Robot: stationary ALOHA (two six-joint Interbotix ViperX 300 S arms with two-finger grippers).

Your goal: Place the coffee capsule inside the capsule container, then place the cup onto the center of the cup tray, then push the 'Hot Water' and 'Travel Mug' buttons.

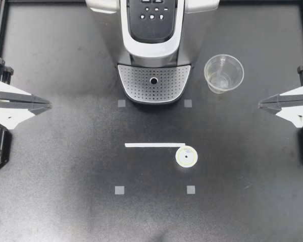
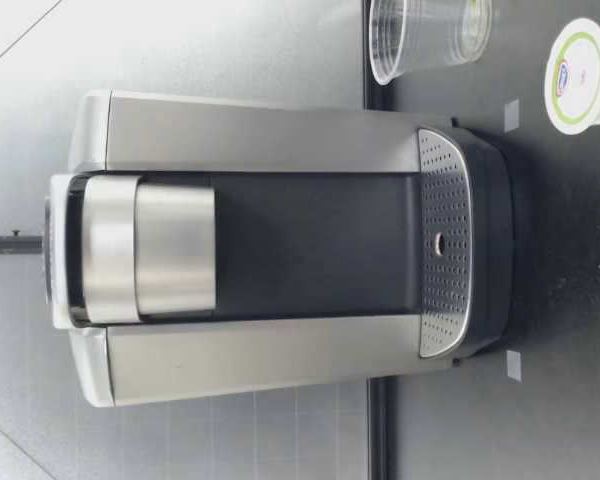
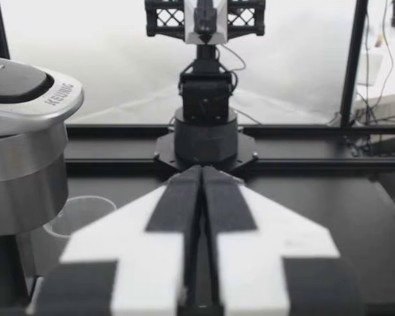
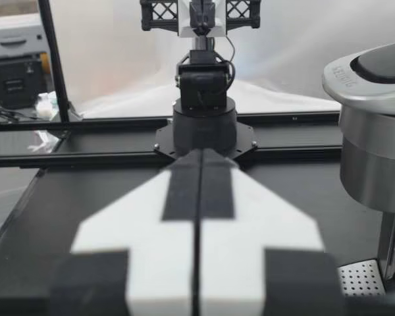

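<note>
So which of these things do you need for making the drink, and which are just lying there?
Needed for the job: coffee capsule, cup, coffee machine, its cup tray, its buttons.

Just lying about: white strip, grey squares.

Lit brightly and evenly from above, with soft shadows. Glares palely on the table (image 1: 65,166) and the steel coffee machine (image 2: 280,135).
</note>
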